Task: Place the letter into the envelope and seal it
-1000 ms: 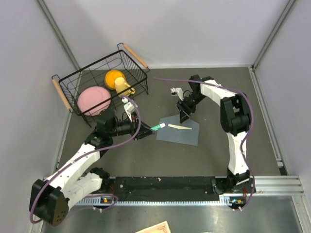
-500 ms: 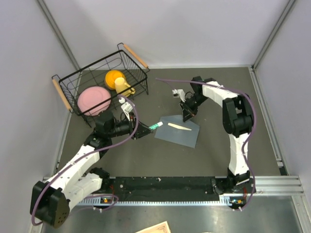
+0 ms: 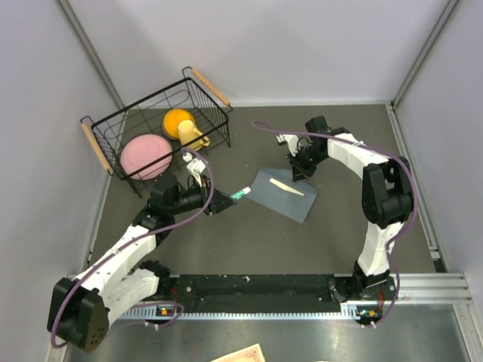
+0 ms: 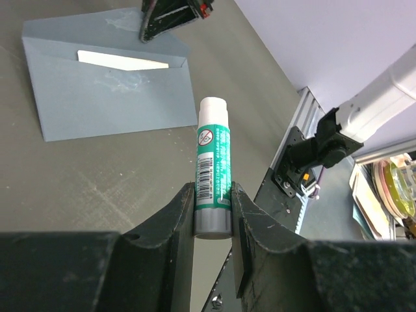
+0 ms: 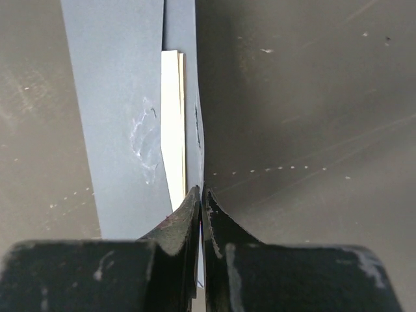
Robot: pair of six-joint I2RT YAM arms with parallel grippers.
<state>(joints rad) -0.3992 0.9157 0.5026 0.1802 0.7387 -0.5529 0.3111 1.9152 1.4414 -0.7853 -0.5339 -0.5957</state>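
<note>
The flat blue-grey paper envelope (image 3: 283, 197) is laid on the scuffed dark surface (image 3: 226, 241), its flap edge pinched by the right pincer (image 5: 201, 195). The cream letter (image 3: 287, 186) is tucked inside. A green-labelled, barcoded glue stick (image 4: 212, 170) is clamped by the left pincer (image 4: 212, 196).

The left gripper (image 4: 212, 195) pinches a glue stick (image 4: 212, 162) by its grey base, with the white cap pointing away and the green label with its barcode facing the camera. Beyond it the envelope (image 4: 97, 104) lies flat on the table (image 4: 78, 175), and a strip of the letter (image 4: 123, 60) shows in its mouth. The right gripper (image 4: 170, 14) is at its far edge.
</note>
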